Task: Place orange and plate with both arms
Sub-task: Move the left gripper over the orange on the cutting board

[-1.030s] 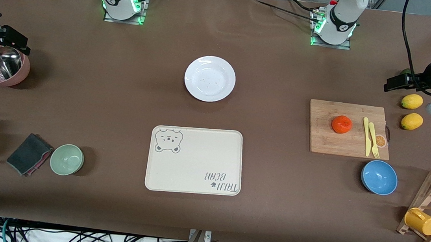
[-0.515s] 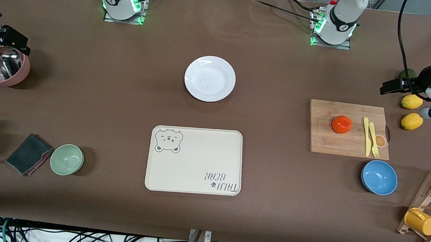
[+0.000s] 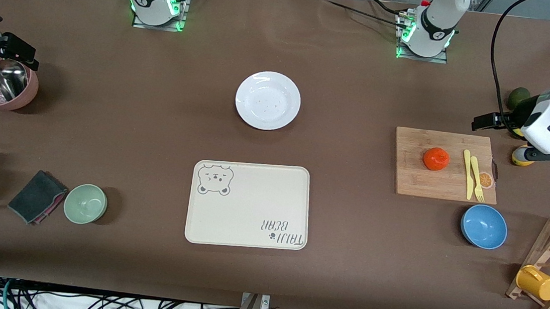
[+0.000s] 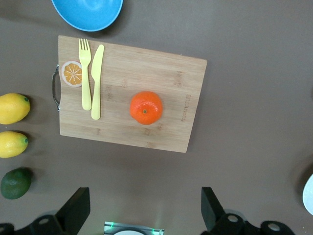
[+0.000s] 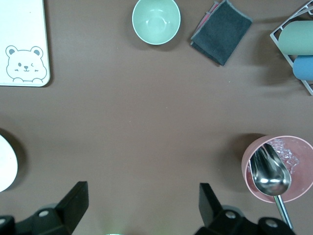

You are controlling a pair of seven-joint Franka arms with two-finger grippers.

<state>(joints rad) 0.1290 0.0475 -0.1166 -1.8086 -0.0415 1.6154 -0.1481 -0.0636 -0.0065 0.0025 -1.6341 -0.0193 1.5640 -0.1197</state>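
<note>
The orange (image 3: 436, 159) (image 4: 146, 107) rests on a wooden cutting board (image 3: 411, 180) toward the left arm's end of the table. The white plate (image 3: 268, 100) lies bare mid-table, farther from the front camera than the beige bear tray (image 3: 249, 212); only its edge shows in the wrist views (image 4: 309, 195) (image 5: 5, 164). My left gripper (image 3: 481, 123) (image 4: 144, 208) hangs open and empty over the table beside the board's edge farthest from the camera. My right gripper (image 3: 27, 57) (image 5: 143, 203) waits open and empty over a pink bowl (image 3: 31, 93) at the right arm's end.
A yellow fork and knife (image 3: 472, 173) lie on the board beside the orange. Around it are a blue bowl (image 3: 484, 226), lemons (image 4: 12, 107), a dark green fruit (image 3: 516, 97) and a wooden rack with a yellow mug (image 3: 537, 283). A green bowl (image 3: 85, 203), a cloth (image 3: 38, 196) and a metal scoop (image 5: 269, 171) sit toward the right arm's end.
My left gripper has swung in from the table's end toward the cutting board and now covers part of the lemons. The right arm, orange and plate have not moved.
</note>
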